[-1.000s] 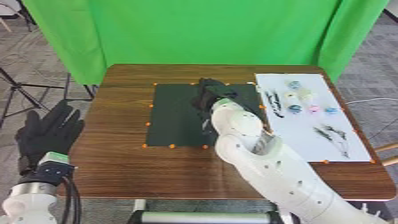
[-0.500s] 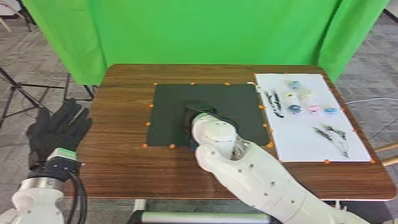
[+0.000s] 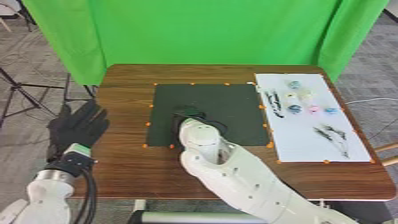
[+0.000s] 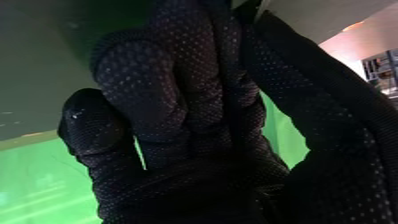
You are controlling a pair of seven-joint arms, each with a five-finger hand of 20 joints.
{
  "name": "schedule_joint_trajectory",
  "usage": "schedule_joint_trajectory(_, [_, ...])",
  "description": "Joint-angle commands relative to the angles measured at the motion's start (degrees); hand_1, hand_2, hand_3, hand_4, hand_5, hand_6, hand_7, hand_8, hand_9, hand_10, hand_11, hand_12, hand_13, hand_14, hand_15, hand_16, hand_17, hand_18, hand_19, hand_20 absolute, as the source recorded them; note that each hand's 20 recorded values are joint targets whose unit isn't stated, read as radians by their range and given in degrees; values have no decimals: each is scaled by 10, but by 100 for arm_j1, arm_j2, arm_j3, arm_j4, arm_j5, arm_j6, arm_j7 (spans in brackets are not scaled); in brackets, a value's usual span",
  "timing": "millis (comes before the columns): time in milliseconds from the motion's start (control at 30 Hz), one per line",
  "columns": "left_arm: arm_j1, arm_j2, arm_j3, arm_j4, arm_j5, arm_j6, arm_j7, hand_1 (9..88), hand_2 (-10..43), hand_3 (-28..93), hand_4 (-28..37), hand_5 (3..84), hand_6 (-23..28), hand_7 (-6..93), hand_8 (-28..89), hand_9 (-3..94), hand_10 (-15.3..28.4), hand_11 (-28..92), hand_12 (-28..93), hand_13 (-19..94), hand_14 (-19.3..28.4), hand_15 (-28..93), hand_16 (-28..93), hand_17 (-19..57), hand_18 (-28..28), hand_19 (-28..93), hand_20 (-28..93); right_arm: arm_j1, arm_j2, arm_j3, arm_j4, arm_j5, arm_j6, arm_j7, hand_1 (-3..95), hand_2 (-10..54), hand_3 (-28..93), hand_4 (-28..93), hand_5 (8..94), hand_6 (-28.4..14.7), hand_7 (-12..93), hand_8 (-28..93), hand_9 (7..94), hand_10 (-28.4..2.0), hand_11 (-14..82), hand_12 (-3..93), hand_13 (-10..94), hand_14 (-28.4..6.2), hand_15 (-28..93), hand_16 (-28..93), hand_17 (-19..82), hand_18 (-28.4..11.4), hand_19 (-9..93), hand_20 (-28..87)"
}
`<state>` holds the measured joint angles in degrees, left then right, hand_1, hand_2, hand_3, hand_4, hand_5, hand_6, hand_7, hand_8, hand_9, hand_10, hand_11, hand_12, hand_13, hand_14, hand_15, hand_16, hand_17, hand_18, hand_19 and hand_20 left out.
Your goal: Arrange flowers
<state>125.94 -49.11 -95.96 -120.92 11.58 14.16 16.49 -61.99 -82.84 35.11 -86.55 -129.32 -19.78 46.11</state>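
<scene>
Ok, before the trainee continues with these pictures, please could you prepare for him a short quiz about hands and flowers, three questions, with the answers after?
1. True or false: the left hand has straight fingers.
2. The right hand is over which surface? a) the dark mat; b) the floor; c) the green curtain.
3. Fill in the colour: the pink flower lies on the ____ sheet.

Key: 1 true; 2 a; 3 white.

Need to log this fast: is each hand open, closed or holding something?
Left hand: open, holding nothing.
Right hand: closed, apparently pinching a thin piece; I can't tell what it is.
</scene>
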Motion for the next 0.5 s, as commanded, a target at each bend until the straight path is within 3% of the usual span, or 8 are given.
schedule_joint_trajectory(33, [-494, -31, 421, 104, 7, 27, -124, 278, 143, 701, -283, 393, 58, 175, -110, 310, 116, 188, 61, 206, 103, 289, -116, -46, 87, 298, 57, -244, -295, 50, 364, -143, -126, 151, 420, -95, 811, 5, 746, -24, 453, 209, 888, -102, 255, 458, 851, -81, 522, 340, 519, -232, 932, 393])
schedule_joint_trajectory(67, [-504, -1, 460, 104, -21, 22, 1, 278, 143, 701, -283, 393, 58, 176, -110, 310, 116, 188, 61, 207, 103, 289, -117, -46, 87, 299, 58, -175, -300, -2, 415, -190, -46, 118, 420, -95, 811, 4, 745, -24, 453, 210, 888, -102, 255, 457, 851, -81, 522, 340, 519, -232, 932, 394])
schedule_joint_trajectory(100, [-561, -34, 470, 127, -17, -13, -137, 278, 143, 700, -283, 393, 58, 176, -110, 310, 116, 188, 61, 207, 103, 289, -117, -46, 87, 299, 58, -225, -290, 8, 409, -204, -5, 186, 419, -95, 812, 5, 745, -24, 452, 211, 888, -102, 256, 457, 851, -81, 522, 340, 519, -233, 932, 394])
schedule_joint_trajectory(133, [-650, -39, 506, 169, 8, -44, -181, 278, 143, 701, -283, 393, 58, 176, -110, 310, 116, 188, 61, 207, 103, 288, -117, -46, 87, 299, 57, -198, -253, -15, 396, -195, 51, 228, 420, -95, 811, 3, 745, -24, 452, 212, 888, -102, 256, 456, 851, -81, 523, 340, 519, -233, 932, 395])
schedule_joint_trajectory(200, [-689, 4, 547, 204, -4, -59, -102, 278, 143, 701, -283, 394, 57, 176, -110, 310, 116, 189, 62, 207, 103, 289, -117, -46, 87, 299, 57, -176, -309, 53, 453, -126, 124, 294, 420, -95, 811, 1, 745, -24, 451, 212, 887, -102, 257, 458, 851, -81, 523, 340, 519, -232, 932, 394])
schedule_joint_trajectory(267, [-559, -6, 483, 164, -53, -27, -48, 278, 143, 701, -283, 393, 57, 176, -110, 310, 116, 189, 62, 207, 103, 289, -117, -46, 87, 299, 57, -229, -326, 54, 451, -140, 86, 331, 421, -95, 811, -2, 746, -25, 450, 211, 887, -102, 257, 458, 851, -81, 523, 340, 519, -233, 932, 394])
schedule_joint_trajectory(500, [-535, -32, 463, 180, -39, -79, 24, 278, 144, 701, -283, 394, 58, 176, -110, 311, 116, 189, 62, 208, 103, 289, -118, -47, 88, 300, 57, -228, -274, -9, 462, -190, 212, 323, 425, -95, 806, -24, 740, -25, 446, 205, 879, -104, 258, 457, 845, -83, 527, 342, 517, -235, 932, 395])
